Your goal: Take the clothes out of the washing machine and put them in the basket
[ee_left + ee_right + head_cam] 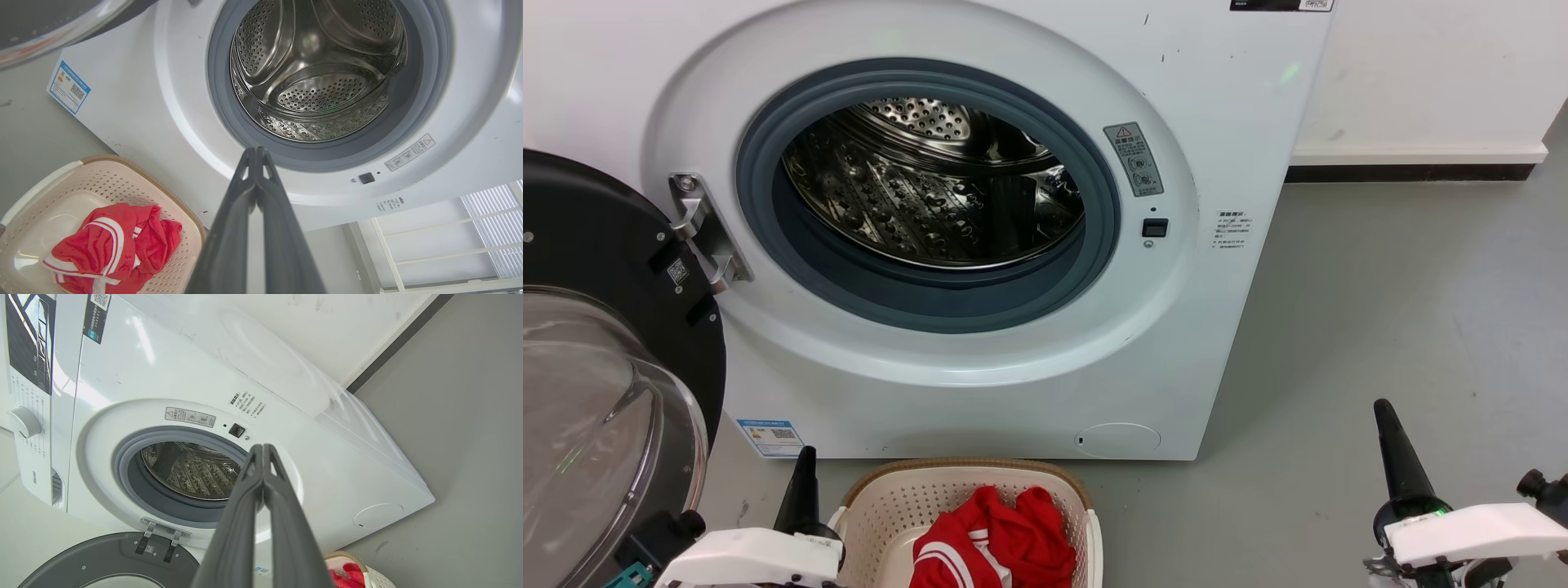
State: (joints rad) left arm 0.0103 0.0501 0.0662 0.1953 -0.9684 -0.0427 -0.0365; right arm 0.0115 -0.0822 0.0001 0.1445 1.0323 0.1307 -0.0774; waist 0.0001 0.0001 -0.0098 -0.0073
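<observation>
Facing upward, basket (882, 508) holds bunched clothes (1005, 535).

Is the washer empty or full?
Empty. The drum is bare steel inside, and the red clothes lie in the basket.

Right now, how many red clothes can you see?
2. Both lie in the basket before the washing machine: the striped one at the pile's left, the plain one at its right. More could hide underneath; the drum looks empty.

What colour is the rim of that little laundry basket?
Brown; the basket itself is cream-white. The left wrist view shows it best.
</observation>
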